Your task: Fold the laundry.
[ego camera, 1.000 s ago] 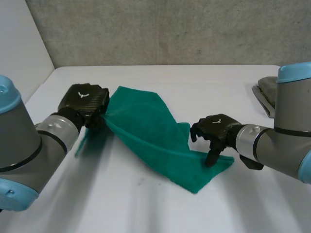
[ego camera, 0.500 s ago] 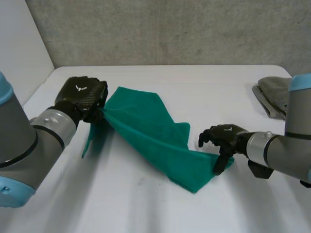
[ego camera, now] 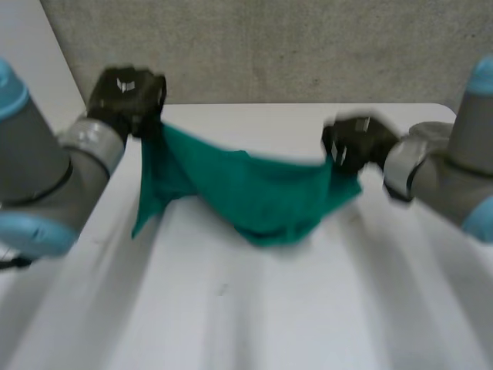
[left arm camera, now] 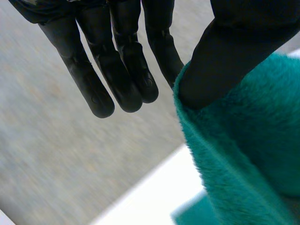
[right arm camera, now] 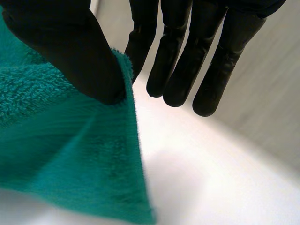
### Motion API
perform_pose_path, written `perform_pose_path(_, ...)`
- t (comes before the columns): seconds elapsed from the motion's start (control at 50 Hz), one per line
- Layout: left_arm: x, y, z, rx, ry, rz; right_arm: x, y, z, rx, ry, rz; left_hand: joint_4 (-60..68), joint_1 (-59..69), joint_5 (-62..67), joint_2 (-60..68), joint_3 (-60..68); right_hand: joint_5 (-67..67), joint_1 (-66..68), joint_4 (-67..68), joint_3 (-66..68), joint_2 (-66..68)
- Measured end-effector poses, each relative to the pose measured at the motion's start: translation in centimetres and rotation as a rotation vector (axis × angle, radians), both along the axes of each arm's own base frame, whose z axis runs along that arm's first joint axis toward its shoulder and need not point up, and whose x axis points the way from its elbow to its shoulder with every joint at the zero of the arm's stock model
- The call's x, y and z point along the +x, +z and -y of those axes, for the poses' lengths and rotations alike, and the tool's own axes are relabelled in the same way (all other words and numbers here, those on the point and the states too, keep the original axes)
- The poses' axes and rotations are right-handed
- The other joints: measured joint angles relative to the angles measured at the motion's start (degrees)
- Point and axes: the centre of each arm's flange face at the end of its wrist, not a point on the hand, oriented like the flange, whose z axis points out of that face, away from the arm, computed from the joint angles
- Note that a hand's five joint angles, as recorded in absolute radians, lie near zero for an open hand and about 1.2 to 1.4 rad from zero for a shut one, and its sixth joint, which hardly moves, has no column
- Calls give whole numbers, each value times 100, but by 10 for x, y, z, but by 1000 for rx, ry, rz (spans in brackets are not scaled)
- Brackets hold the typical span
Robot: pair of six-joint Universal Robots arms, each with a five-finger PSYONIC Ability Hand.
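towel (ego camera: 266,196): green, fluffy, sags between hands over bench (ego camera: 269,316)
left robot hand (ego camera: 127,96): pinching a corner
right robot hand (ego camera: 356,142): pinching a corner

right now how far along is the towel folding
Done: the green towel is held up over the table, sagging in the middle. In hand: the left hand and right hand each pinch one end with the thumb. Left: no fold shows yet; it needs spreading and folding.

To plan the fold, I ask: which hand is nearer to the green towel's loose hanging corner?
Left. The left hand pinches the green towel right above the loose corner; the right hand pinches the far end.
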Motion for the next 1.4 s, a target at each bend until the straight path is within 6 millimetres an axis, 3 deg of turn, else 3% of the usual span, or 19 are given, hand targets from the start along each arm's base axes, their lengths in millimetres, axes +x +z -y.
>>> perform_pose_path(0.02,-2,8,10,-42,9,-1,0,7,2,-29,-5,6,0,0,0,1,0,0,0,0,0,0)
perform_pose_path(0.08,-4,36,35,-178,35,-14,2,60,19,-266,-58,62,2,0,0,3,1,0,0,0,0,0)
perform_pose_path(0.1,-4,58,48,-281,56,-29,2,87,24,-388,-89,95,2,0,0,3,1,0,0,0,0,0)
perform_pose_path(0.14,-3,72,53,-341,68,-40,2,105,26,-471,-111,118,2,0,0,3,1,0,0,0,0,0)
perform_pose_path(0.16,-2,92,58,-433,85,-63,2,125,26,-565,-134,145,6,0,0,3,1,0,0,0,0,0)
perform_pose_path(0.22,2,123,59,-574,107,-107,1,153,21,-706,-167,181,16,0,0,3,2,1,0,1,0,0)
perform_pose_path(0.28,4,135,52,-642,110,-131,1,161,15,-762,-180,181,17,0,0,3,2,0,0,1,0,0)
perform_pose_path(0.38,7,111,36,-580,91,-99,4,133,7,-698,-172,115,18,0,0,3,1,49,0,1,0,0)
perform_pose_path(0.44,11,68,22,-441,73,-39,1,83,-3,-553,-152,-2,18,0,0,3,2,53,0,1,0,0)
perform_pose_path(0.5,15,37,10,-336,63,5,-3,54,-12,-466,-139,-71,19,1,0,4,2,53,0,1,0,1)
perform_pose_path(0.54,20,1,-5,-210,53,57,-10,19,-25,-354,-119,-160,20,0,0,4,2,53,0,1,0,0)
perform_pose_path(0.64,29,-57,-34,6,33,152,-22,-35,-54,-161,-70,-291,22,0,0,4,4,53,0,1,0,0)
perform_pose_path(0.72,33,-89,-49,128,19,210,-27,-59,-71,-72,-35,-337,14,0,0,1,4,53,0,1,0,0)
perform_pose_path(0.84,35,-116,-57,231,7,253,-28,-74,-82,-9,-5,-343,-266,-171,-196,-270,-262,53,0,1,0,0)
perform_pose_path(0.86,36,-125,-58,262,6,261,-28,-76,-83,6,-3,-330,-1686,-1497,-1425,-1702,-1640,53,0,1,0,0)
perform_pose_path(0.94,37,-135,-59,300,9,268,-28,-75,-80,29,-20,-278,-3726,-3464,-3468,-3685,-3661,53,0,1,0,0)
perform_pose_path(1.06,41,-148,-66,363,21,255,-35,-74,-70,54,-68,-221,-4202,-3819,-3937,-4148,-4109,53,0,1,0,0)
perform_pose_path(1.24,54,-145,-78,400,55,211,-42,-74,-63,59,-101,-201,-5237,-4860,-5025,-5207,-5196,53,0,1,0,0)
perform_pose_path(1.4,76,-137,-64,387,133,188,-49,-71,-52,23,-135,-196,-5382,-4986,-5149,-5368,-5334,53,0,1,0,0)
